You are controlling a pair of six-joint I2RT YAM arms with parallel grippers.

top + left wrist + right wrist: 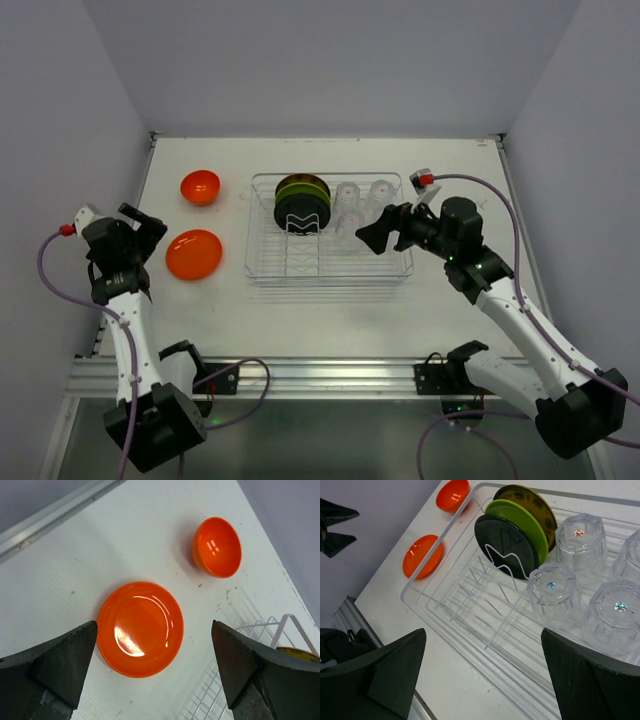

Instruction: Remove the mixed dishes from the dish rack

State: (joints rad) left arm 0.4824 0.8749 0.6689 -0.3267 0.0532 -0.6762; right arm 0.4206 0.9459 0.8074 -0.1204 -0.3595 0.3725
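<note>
Standing on edge in the dish rack [330, 265], the black plate [505, 542], green plate [515, 515] and yellow-brown plate [530, 497] read clearest from the right wrist, beside four cups [552, 590]. Orange plate [140, 628] and bowl [217, 546] lie on the table [75, 555] outside it. Left gripper [154, 630] and right gripper [484, 635] gape, empty.

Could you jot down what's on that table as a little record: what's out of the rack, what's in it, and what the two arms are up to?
Out of rack: orange bowl and orange plate, on the table left of the dish rack
Plates in rack: black plate, lime green plate, yellow-brown plate, on edge in a row
Cups in rack: four clear cups, right of the plates
Left tool: open, empty, near the orange plate
Right tool: open, empty, at the rack's right side
</note>
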